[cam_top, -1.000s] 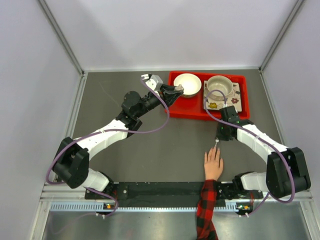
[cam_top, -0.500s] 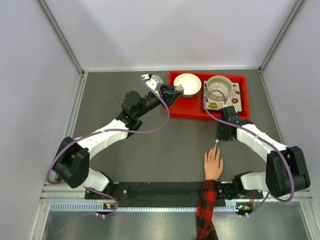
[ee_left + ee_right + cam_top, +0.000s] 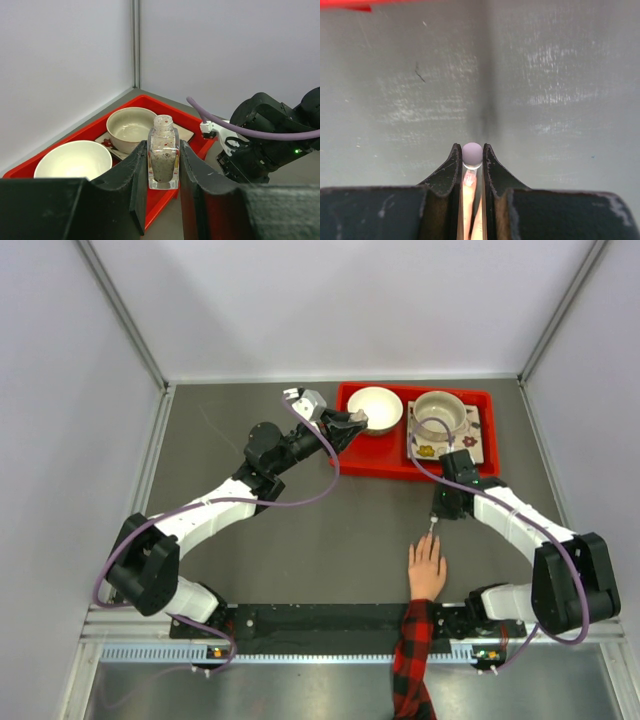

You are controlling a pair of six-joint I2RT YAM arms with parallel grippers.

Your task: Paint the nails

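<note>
A light-skinned hand (image 3: 427,570) with a red-and-black plaid sleeve (image 3: 412,660) lies flat on the grey table, fingers pointing away from the arm bases. Its nails (image 3: 428,541) are too small to make out from above. My right gripper (image 3: 437,512) is shut on the polish brush's round pale cap (image 3: 472,153) and holds the brush just over the fingertips. One nail (image 3: 469,180) shows between the right gripper's (image 3: 472,150) jaws. My left gripper (image 3: 347,424) is shut on the uncapped glass polish bottle (image 3: 163,156), upright, high in the air by the red tray's left edge.
A red tray (image 3: 385,466) at the back holds a cream bowl (image 3: 375,408), and a second bowl (image 3: 440,413) on a flowered plate. In the left wrist view the same two bowls (image 3: 131,128) (image 3: 74,160) sit behind the bottle. Grey walls close in both sides.
</note>
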